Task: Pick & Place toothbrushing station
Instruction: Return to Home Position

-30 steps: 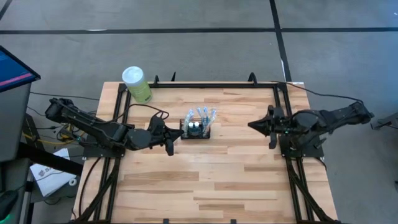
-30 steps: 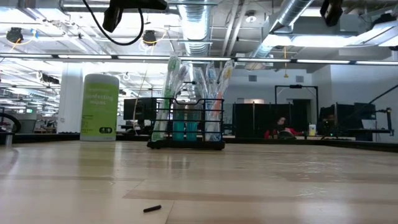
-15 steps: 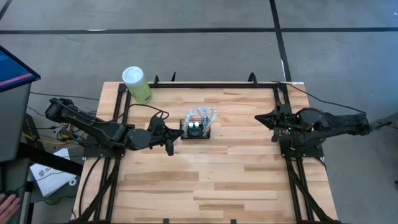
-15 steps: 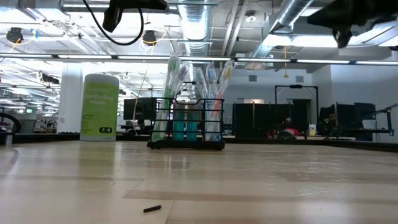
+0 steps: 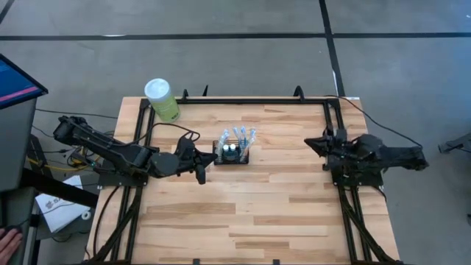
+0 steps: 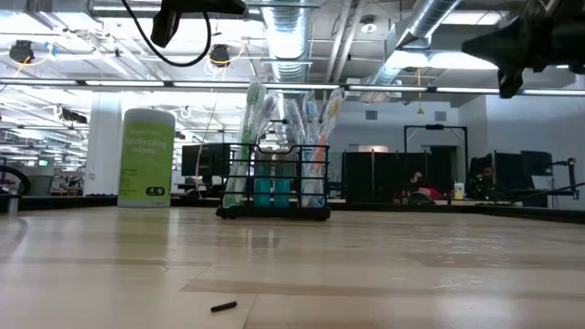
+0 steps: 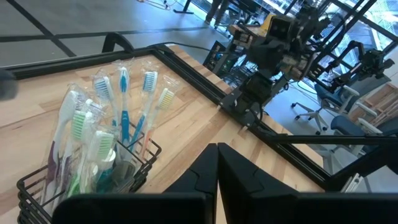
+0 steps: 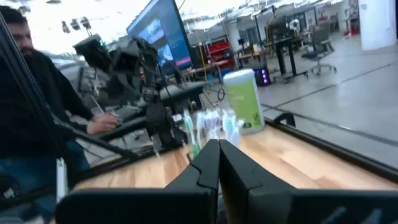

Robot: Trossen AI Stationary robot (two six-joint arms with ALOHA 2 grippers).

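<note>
1. nearest the low camera, a small dark scrap (image 6: 223, 307) lies alone on the bare front part of the wooden table (image 6: 411, 274).
2. further in, a little left of the table's middle, the toothbrushing station (image 5: 231, 152) stands upright on the wood. nothing holds it.
3. several toothbrushes (image 7: 121, 93) in clear wrappers stand in its mesh compartments, heads up, fanning out above the rim. something teal sits low inside; i cannot tell what it is.
4. the left gripper (image 7: 217, 149) hangs just to the left of the station and higher than it, as the low view shows only dark arm parts along the upper edge. its two fingers are pressed together with nothing between them. i cannot tell from above whether it touches the mesh.
5. the right gripper (image 8: 219, 144) is well apart from the station, over its own base at the table's right edge and pointing inward. its fingers also meet along a thin seam, gripping nothing. in the low view this arm shows high up on the right.
6. at the far left corner of the table a green canister with a white lid (image 5: 162, 99) stands upright, well apart from the station.
7. beyond the table, the right wrist view shows a person in dark clothes (image 8: 31, 124) at a desk, with a large screen (image 8: 165, 37) behind.
</note>
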